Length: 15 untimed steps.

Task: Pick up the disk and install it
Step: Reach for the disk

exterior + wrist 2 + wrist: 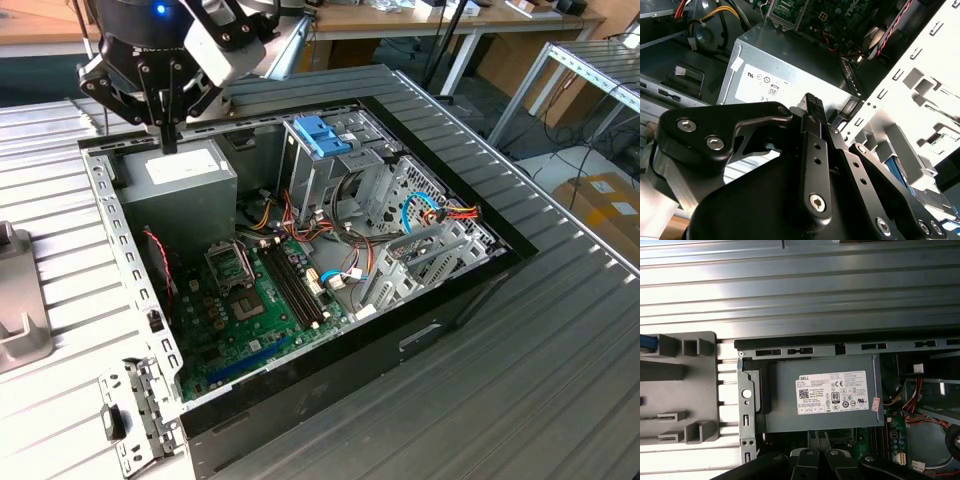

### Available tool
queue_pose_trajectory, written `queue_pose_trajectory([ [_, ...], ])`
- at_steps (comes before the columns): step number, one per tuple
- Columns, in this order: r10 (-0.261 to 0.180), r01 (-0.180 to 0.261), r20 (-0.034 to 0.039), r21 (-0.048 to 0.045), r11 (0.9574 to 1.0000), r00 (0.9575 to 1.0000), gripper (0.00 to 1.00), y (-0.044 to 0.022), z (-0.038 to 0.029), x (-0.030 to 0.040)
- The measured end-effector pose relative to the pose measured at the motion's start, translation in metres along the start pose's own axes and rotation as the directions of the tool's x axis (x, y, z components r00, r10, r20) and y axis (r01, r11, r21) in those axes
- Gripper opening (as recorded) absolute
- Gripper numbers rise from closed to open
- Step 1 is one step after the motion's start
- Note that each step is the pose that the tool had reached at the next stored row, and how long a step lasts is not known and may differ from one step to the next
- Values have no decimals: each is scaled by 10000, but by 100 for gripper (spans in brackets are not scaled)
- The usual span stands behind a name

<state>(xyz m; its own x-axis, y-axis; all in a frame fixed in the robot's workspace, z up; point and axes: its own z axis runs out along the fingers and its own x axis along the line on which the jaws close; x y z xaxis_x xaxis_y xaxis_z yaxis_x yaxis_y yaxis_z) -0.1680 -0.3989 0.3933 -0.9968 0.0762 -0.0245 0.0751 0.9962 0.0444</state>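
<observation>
Ribbed grey metal table (520, 400), workshop benches behind; an open computer case (330, 372) lies on its side on it, motherboard (250, 300) up. End effector (168, 145) hangs over the case's far corner at the exterior view's left, above the grey power supply (185, 180) with the white label. Its fingers (812, 107) are pressed together into one black stem with nothing pinched between them; both wrist views agree, and it looks clear of the power supply lid, not touching. Disk (646, 342): a sliver of bright blue at the picture's edge in the first wrist view, at the grey slotted holder (690, 390) that sits on the table just beside the case. I take it for one of the disk's rails, but too little shows to be sure. Drive cage (335, 175) at the far side of the case carries its fixed blue clip (322, 135) (part of the cage, not the disk), and I see no silver drive body with blue rails seated in it. Judgement: task at its start. Nothing is gripped, the pickup is not yet made, and the disk is apparently outside the case. Both the grasp and the installation into the cage are left. End effector is nearer the holder side of the case than the cage.
</observation>
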Motion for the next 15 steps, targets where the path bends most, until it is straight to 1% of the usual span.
queue_pose_trajectory([
  [15,0,0,0,0,10000,10000,10,-5,-2,67],
])
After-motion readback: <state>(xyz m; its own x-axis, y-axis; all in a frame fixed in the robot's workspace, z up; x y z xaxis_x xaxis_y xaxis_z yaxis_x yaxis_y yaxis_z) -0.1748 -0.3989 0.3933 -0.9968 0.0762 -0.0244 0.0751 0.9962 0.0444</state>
